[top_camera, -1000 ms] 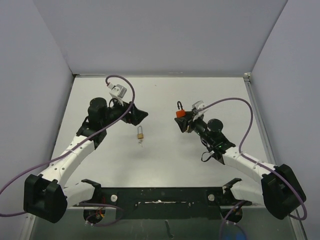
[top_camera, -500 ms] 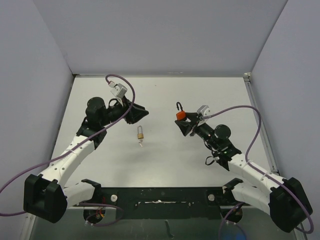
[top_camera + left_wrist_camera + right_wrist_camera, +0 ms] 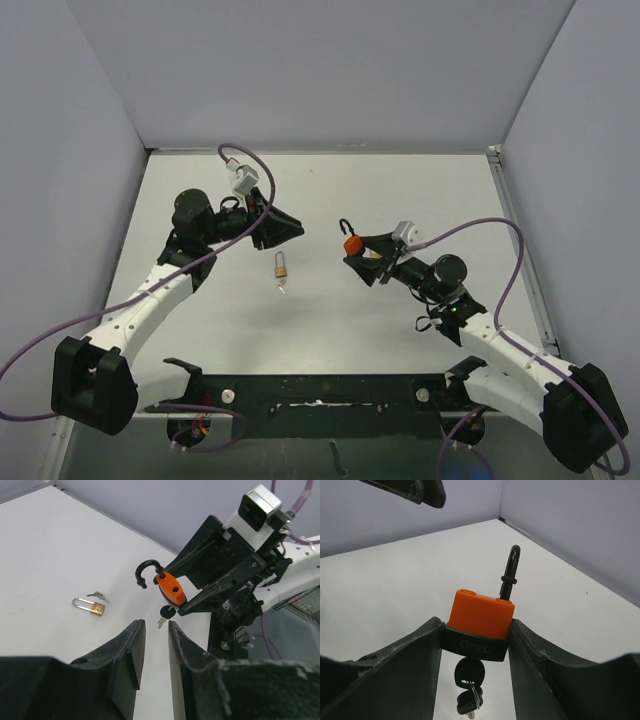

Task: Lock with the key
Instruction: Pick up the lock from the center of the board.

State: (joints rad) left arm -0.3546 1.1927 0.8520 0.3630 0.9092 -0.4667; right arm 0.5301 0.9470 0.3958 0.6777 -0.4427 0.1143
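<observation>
Right hand (image 3: 476, 630) grips orange lock (image 3: 481, 614); its key (image 3: 469, 672) hidden from above; left hand (image 3: 155, 630) slightly parted, empty.

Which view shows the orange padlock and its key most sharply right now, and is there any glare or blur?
Right wrist: the orange padlock is sharp, its OPEL lettering legible, the key below shaded but clear; no glare. Left wrist: padlock clear but smaller, own fingers blurred in the foreground. Top external: even light, soft shadows, padlock too small for detail.
</observation>
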